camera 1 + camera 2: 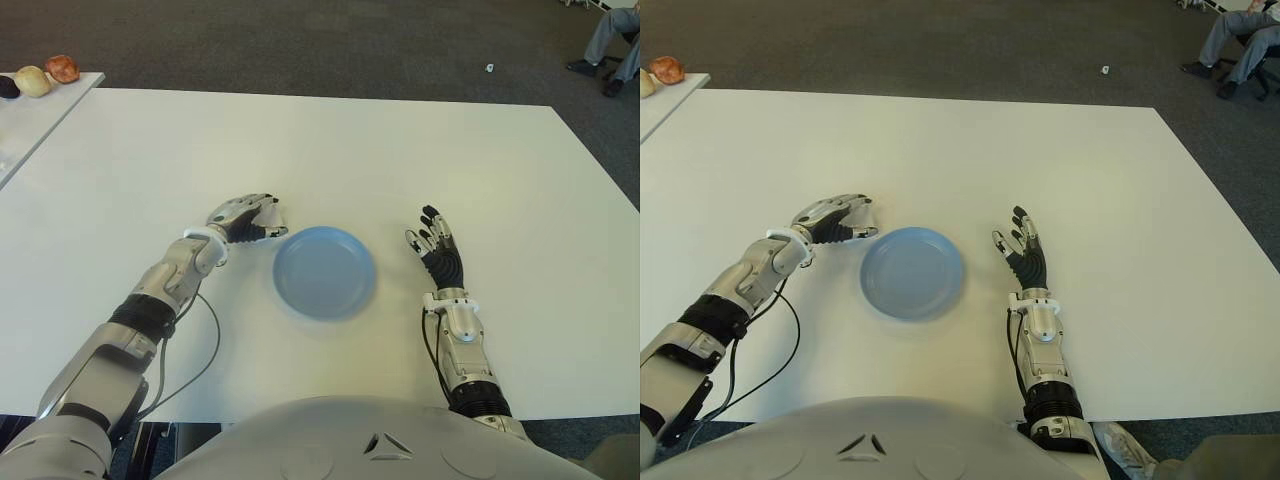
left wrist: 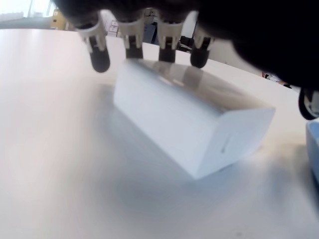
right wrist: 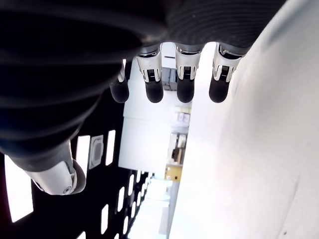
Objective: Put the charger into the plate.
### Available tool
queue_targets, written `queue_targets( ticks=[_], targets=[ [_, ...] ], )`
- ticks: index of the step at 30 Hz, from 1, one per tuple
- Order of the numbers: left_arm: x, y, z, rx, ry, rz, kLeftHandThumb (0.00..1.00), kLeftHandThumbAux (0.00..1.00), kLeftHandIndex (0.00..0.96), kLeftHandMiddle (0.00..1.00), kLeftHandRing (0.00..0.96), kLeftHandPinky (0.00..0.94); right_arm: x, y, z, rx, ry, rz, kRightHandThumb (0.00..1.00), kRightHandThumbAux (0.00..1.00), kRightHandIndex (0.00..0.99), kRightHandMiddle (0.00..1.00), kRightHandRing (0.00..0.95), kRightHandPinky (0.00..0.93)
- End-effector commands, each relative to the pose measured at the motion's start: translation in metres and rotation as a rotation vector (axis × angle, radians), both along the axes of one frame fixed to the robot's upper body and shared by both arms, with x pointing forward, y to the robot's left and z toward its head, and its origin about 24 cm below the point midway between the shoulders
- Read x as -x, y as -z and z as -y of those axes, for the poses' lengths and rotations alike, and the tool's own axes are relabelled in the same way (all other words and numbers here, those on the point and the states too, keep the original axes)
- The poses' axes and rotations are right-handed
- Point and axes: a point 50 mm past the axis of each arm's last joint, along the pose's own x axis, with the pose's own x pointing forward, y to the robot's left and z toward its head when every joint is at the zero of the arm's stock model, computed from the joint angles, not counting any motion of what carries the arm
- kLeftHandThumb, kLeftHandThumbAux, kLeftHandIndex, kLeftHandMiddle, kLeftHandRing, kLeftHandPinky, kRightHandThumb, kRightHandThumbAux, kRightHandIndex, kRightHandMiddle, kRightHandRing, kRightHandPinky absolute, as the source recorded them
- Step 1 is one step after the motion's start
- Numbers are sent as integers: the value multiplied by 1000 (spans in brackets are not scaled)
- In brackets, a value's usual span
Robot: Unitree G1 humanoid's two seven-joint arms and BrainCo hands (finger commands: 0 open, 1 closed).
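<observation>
A: Where is the charger (image 2: 192,127) relative to the plate (image 1: 325,272)?

B: Just beside the plate's left edge, lying on the white table (image 1: 330,150) under the left hand (image 1: 247,220). The left wrist view shows it as a white block on its long side, one end facing the plate's blue rim.

A: Does the hand have it?

B: Not firmly, I judge. The fingers (image 2: 99,59) curl down over the far top edge, two or three tips touching or almost touching the block, and the thumb shows toward the plate side, apart from it. The block sits flat on the table, so the hand is cupped over it without having pinched it.

A: So what makes this step go well?

B: Bring the thumb against the near face opposite the fingers, squeeze across the narrow width, then lift straight up before moving toward the plate. Dragging sideways would likely push the block into the rim.

A: And the right hand (image 1: 1024,250)?

B: It shows to the right of the plate, fingers straight and spread, holding nothing.
</observation>
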Motion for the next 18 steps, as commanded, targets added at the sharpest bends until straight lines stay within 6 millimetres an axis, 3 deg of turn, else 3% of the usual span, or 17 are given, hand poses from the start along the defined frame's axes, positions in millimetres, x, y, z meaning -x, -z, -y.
queue_targets(
  ticks=[1,18],
  targets=[
    [-3,2,2,-15,5,3,186,196,0,0,0,25,15,20,5,-18,24,-112,19,575,44,82,63,66],
    [-2,14,-3,-36,-8,-4,188,209,0,0,0,35,16,19,5,-16,31,-106,20,577,45,87,69,75]
  ],
)
